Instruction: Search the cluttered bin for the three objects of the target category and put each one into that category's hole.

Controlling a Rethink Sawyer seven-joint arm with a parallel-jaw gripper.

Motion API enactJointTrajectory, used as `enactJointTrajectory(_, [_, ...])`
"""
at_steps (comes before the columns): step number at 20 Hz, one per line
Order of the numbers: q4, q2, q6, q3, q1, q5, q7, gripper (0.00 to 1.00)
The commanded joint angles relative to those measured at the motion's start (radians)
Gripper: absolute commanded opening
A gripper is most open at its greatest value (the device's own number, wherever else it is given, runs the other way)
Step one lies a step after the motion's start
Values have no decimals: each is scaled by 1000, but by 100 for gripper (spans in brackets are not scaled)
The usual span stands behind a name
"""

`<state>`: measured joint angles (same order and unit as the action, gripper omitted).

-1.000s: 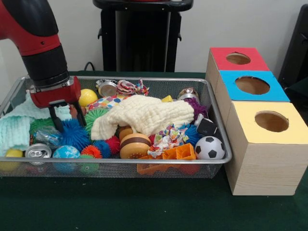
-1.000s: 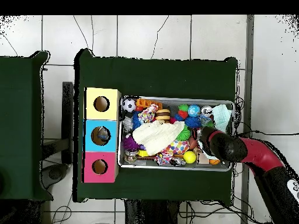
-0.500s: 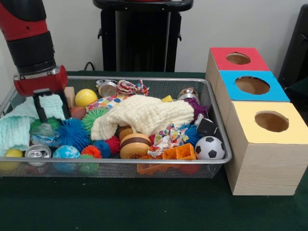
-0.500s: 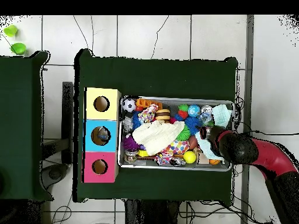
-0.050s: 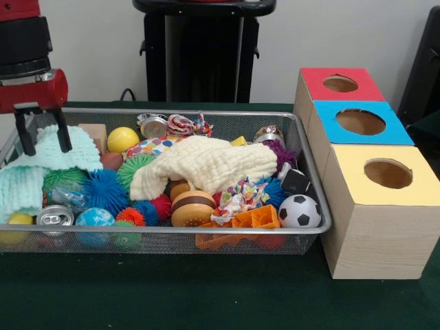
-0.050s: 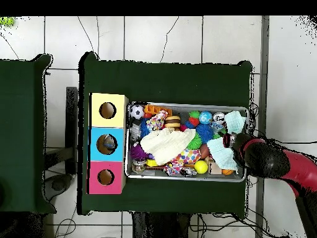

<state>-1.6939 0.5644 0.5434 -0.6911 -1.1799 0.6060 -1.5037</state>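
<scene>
Gripper (image 5: 43, 141) hangs over the bin's (image 5: 313, 199) end rim above the mint cloth (image 5: 58, 152); jaws spread, empty.

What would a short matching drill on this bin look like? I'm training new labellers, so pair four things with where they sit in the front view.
Things:
1. soccer ball
2. crushed can
3. cream cloth
4. gripper

Places:
A. front corner at the end far from the boxes
B. middle of the bin, draped over toys
C. above the mint cloth, fingers apart and empty
D. front corner next to the yellow-topped box

Pairs: 1-D, 2-A, 3-B, 4-C
</scene>
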Motion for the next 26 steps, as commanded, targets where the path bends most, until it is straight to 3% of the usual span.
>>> enactJointTrajectory(1, [-6,-29,75,13,17,2,71,100])
enactJointTrajectory(9, [11,-56,52,17,25,17,68,100])
enactJointTrajectory(17, [90,-159,1,10,38,50,93,100])
enactJointTrajectory(26, [119,-205,-30,2,37,67,95,100])
